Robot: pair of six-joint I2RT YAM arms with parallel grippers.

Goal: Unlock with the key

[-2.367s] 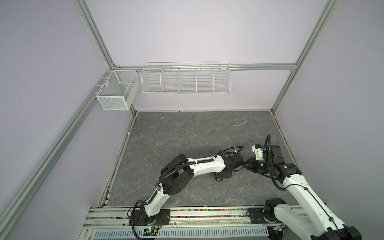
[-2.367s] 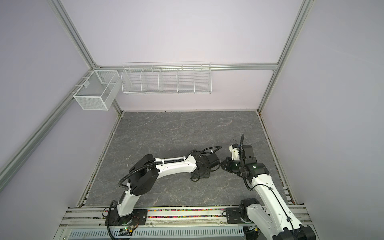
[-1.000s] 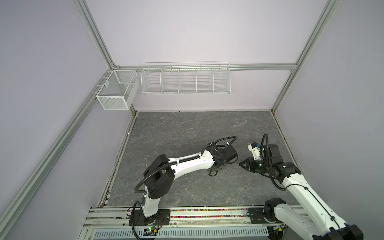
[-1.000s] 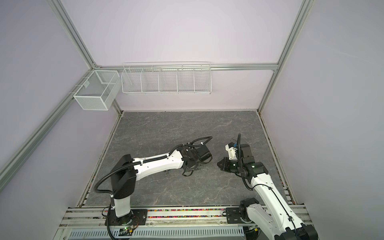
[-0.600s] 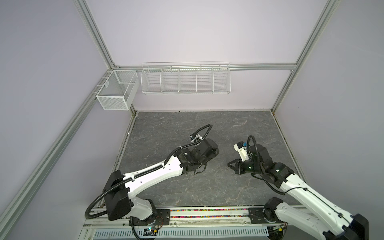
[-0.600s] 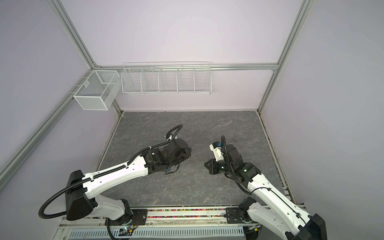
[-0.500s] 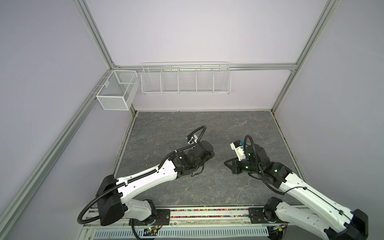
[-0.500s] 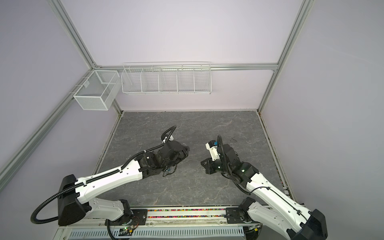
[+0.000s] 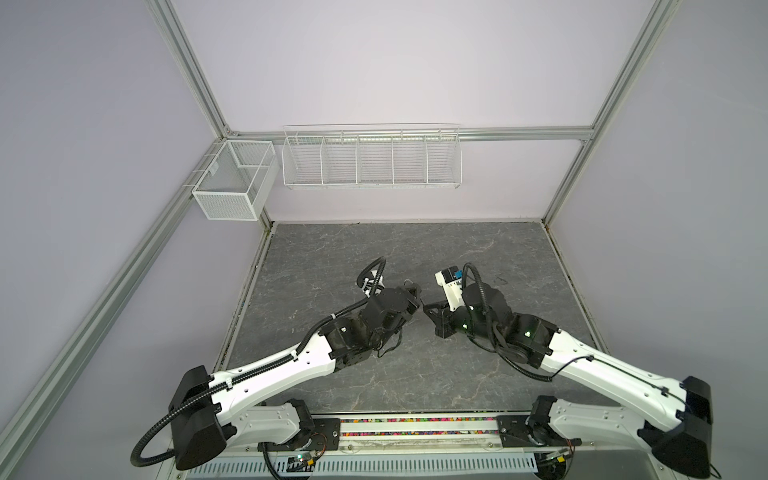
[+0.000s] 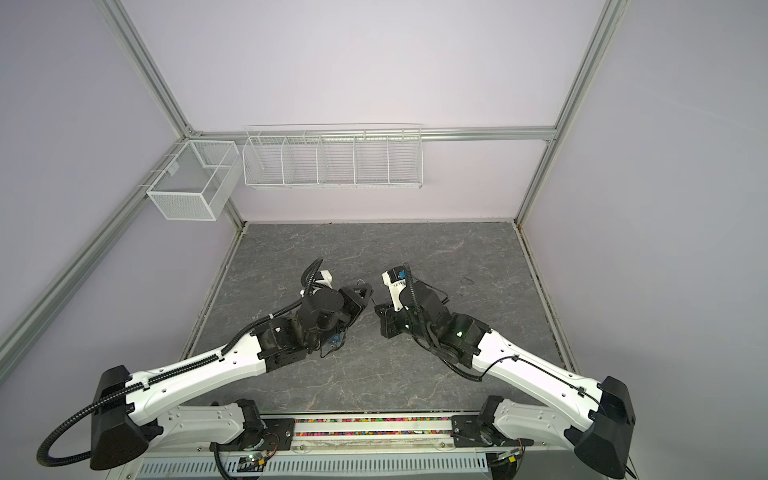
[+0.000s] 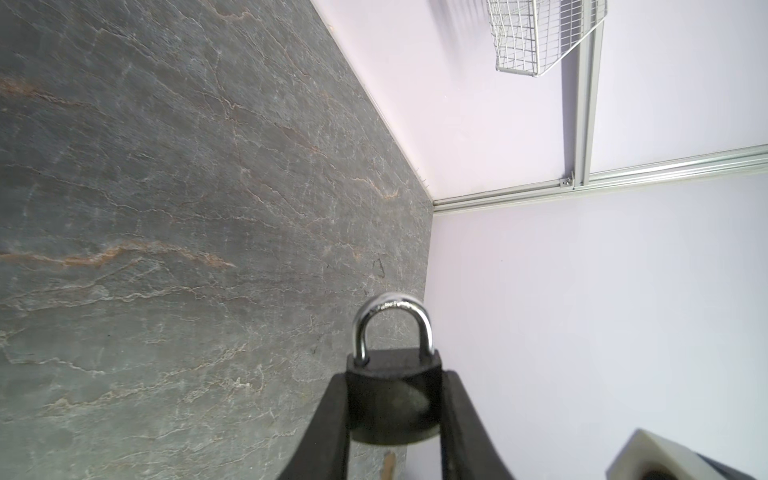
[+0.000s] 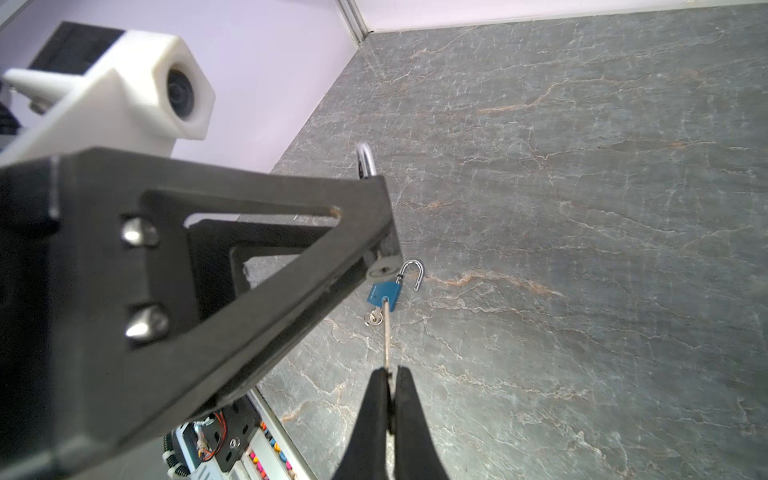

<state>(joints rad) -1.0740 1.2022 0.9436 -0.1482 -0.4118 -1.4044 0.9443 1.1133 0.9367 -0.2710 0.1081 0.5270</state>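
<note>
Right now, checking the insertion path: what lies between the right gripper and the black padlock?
Only the key, pinched in the right gripper, pointing toward the black padlock. The right wrist view shows it; the blue padlock lies on the table beyond.

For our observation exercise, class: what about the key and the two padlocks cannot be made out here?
The key: head hidden inside the right gripper, right wrist view; too small in both top views.
The black padlock: keyhole end blurred, sunk in the left gripper, left wrist view.
The blue padlock: mostly under the left arm, both top views.
</note>
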